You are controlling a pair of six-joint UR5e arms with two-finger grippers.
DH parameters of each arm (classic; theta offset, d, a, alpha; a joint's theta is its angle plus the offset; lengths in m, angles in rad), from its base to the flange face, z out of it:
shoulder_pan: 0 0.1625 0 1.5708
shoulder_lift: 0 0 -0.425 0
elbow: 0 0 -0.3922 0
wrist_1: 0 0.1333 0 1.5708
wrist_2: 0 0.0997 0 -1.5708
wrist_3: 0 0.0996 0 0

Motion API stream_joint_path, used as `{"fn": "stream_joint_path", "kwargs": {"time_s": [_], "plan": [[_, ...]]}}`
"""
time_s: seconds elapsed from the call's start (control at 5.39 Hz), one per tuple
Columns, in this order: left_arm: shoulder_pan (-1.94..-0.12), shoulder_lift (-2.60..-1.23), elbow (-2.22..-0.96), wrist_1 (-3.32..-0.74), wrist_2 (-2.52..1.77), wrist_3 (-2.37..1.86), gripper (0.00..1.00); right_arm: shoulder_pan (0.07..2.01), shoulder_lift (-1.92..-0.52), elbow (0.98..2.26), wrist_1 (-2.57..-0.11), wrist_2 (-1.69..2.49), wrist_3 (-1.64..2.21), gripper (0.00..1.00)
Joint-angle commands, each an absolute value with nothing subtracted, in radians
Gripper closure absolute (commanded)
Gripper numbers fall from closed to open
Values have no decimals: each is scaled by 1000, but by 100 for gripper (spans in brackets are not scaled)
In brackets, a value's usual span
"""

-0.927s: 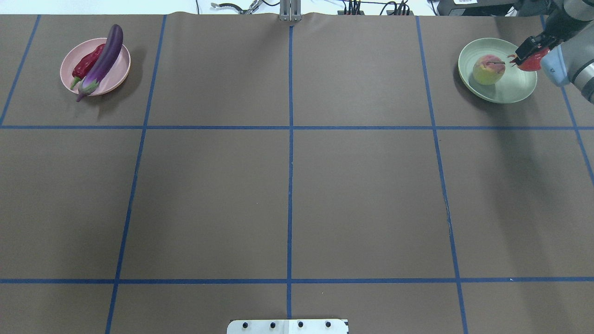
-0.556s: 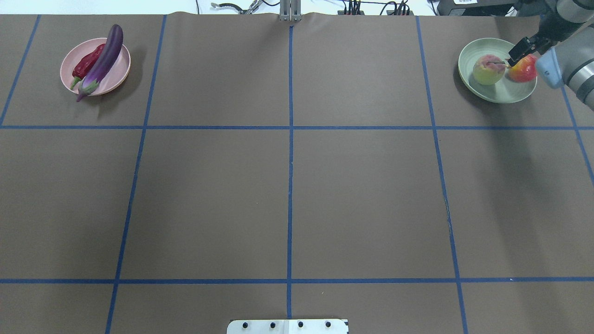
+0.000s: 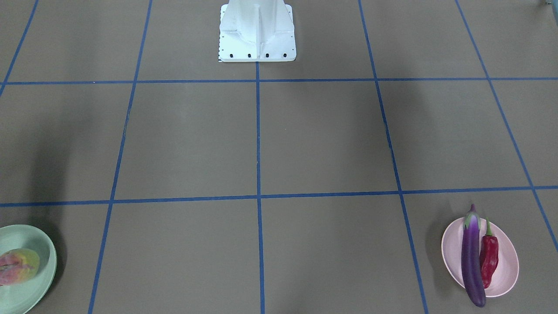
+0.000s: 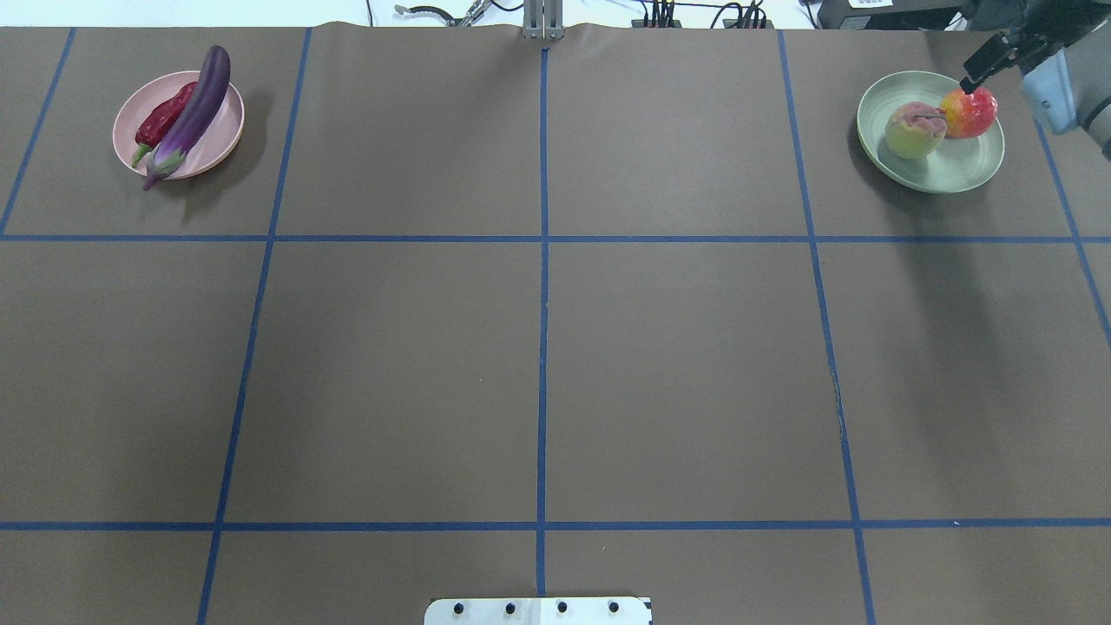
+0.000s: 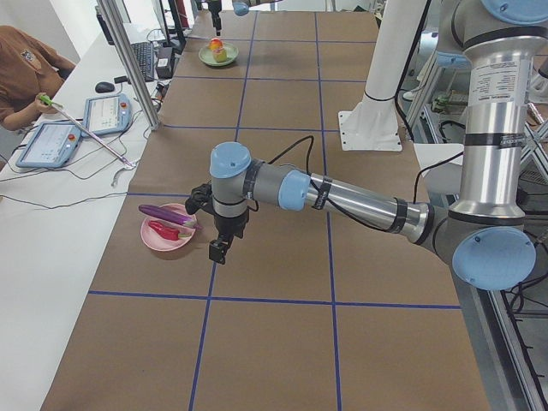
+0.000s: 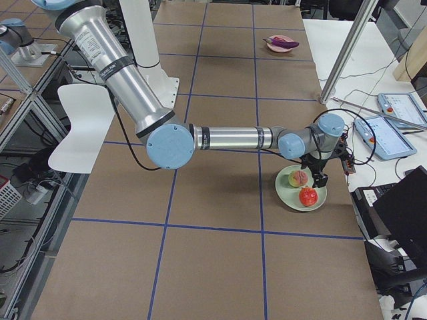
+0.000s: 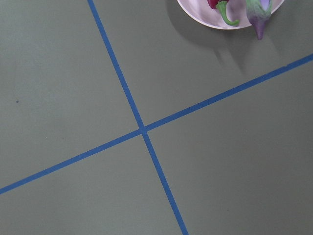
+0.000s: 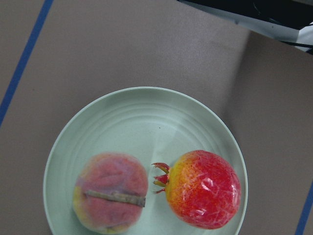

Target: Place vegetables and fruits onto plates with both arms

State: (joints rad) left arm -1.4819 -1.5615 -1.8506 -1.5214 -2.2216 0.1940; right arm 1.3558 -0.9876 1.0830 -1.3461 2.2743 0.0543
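Note:
The pale green plate (image 4: 959,165) at the far right holds the peach (image 4: 914,128) and the red-orange pomegranate (image 4: 969,112) side by side; the right wrist view shows both, peach (image 8: 111,191) and pomegranate (image 8: 203,188). My right gripper (image 4: 974,76) hangs open and empty just above the pomegranate. The pink plate (image 4: 217,139) at the far left holds the purple eggplant (image 4: 193,113) and the red chili (image 4: 163,117). My left gripper (image 5: 219,249) hovers beside the pink plate (image 5: 158,242), showing only in the exterior left view; it is open.
The brown table is marked with blue tape lines. The white robot base (image 3: 257,32) stands at the near edge. Cables and a metal post (image 4: 542,22) line the far edge. An operator with tablets (image 5: 51,141) sits by the table's long side.
The right gripper let go of the pomegranate, which now rests on the green plate beside the peach. The gripper has risen and drawn back. The pink plate's contents have not moved.

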Motion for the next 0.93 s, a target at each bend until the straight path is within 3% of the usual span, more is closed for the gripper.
{"fn": "stream_joint_path", "kwargs": {"time_s": [0.0,0.37,0.56,0.74], "plan": [[-1485,-1562,-1835,-1516,-2223,245,0,1473,-1137,1390,-1562,2363,-13,0],[-1489,-1549,-1833,-1516,-2229,273,0,1552,-1297,1715,-1866,2370,-117,0],[-1489,-1549,-1830,-1516,-2230,273,0,1593,-1374,1818,-2029,2378,-144,0],[-1494,-1543,-1830,-1516,-2233,288,0,1624,-1446,1863,-2023,2385,-147,0]]}}
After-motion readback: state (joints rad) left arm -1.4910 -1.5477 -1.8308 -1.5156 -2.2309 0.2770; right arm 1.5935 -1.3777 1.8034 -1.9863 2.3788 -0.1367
